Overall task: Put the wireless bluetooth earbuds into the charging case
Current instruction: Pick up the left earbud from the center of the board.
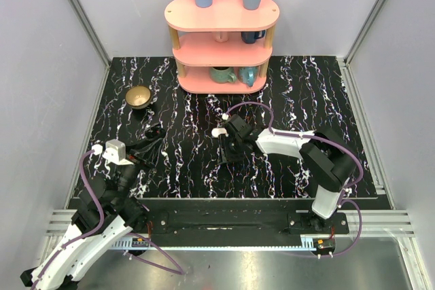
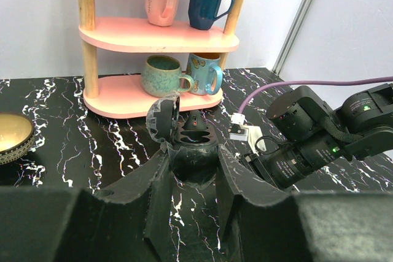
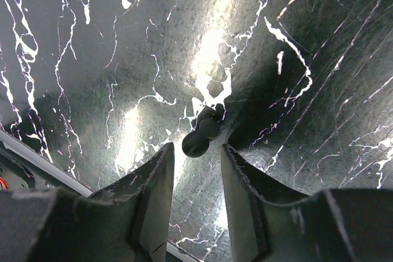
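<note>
One earbud (image 3: 198, 142) lies on the tabletop (image 1: 306, 86), shelf's (image 1: 221, 13) 6 o'clock, before my gaping right fingers (image 3: 153, 194); left fingers (image 2: 156, 194) straddle the open case (image 2: 193, 145) at 8 o'clock (gripping? I cannot tell).

Both arms are built of glossy white shells between bulky black joint housings, the left arm (image 1: 81, 249) and the right arm (image 1: 282, 144) alike. A purple cable (image 1: 85, 174) trails along each one, meeting a boxy white block (image 1: 115, 151) at the wrist. The left gripper (image 2: 193, 159) and the right gripper (image 3: 196, 146) have matte black, wedge-shaped fingers (image 3: 153, 200) with rough, slightly ragged edges, and a tiny green light (image 2: 334, 150) glows on the right arm's black wrist housing.
</note>
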Tool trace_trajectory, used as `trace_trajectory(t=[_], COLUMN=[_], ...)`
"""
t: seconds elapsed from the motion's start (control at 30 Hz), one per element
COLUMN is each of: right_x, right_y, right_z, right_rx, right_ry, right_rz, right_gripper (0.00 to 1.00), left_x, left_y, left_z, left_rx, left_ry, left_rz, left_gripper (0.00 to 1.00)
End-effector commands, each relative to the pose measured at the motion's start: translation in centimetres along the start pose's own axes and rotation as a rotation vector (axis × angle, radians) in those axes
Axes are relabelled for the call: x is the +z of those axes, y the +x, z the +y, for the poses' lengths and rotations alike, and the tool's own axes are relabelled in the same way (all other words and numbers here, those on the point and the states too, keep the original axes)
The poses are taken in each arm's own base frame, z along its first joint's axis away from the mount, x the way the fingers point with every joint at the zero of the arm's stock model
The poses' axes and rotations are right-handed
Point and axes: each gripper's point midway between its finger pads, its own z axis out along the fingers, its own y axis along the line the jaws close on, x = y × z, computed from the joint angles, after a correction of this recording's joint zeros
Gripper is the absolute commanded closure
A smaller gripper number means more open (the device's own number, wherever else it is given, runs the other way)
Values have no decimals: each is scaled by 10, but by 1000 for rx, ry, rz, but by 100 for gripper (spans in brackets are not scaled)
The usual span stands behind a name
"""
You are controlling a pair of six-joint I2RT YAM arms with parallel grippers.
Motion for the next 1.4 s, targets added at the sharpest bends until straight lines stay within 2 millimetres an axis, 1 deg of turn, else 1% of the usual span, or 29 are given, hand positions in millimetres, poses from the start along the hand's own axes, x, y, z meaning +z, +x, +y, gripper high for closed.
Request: trace_trajectory(t=[0.0,0.13,0.4,0.47,0.6,0.67,0.7,0.77,1.0,1.17,1.2,1.23,1.37], right_x=[-10,-13,-27,-28,-27,-28,-27,-27,-23,-19,-18,-16,-16], right_y=[-10,-13,-21,-23,-26,-28,-28,-30,-29,-29,-26,-27,-28], right_z=[9,12,25,24,17,19,15,15,24,25,25,21,22], right_rx=[-11,-11,-5,1,12,16,23,29,44,50,49,47,45], right_ry=[-18,-25,-66,-56,6,25,53,68,59,65,71,92,105], right_rz=[-50,-62,-93,-97,-113,-124,-129,-134,-139,-133,-122,-132,-139], right_gripper=[56,55,55,55,56,58,59,61,61,61,61,62,64], left_x=[-22,-22,-23,-23,-23,-23,-23,-22,-23,-23,-23,-23,-23], left_y=[-46,-46,-46,-46,-46,-46,-46,-46,-46,-46,-45,-46,-46], left_z=[3,3,3,4,4,3,3,3,4,5,5,5,5], left_rx=[-58,-59,-61,-61,-59,-61,-61,-60,-61,-61,-61,-61,-63], left_ry=[8,8,6,5,4,5,5,4,2,-1,-2,-1,-1], left_rz=[-172,-171,-171,-171,-171,-171,-171,-170,-172,-172,-169,-172,-172], left_gripper=[100,100,100,100,100,100,100,100,100,100,100,100,100])
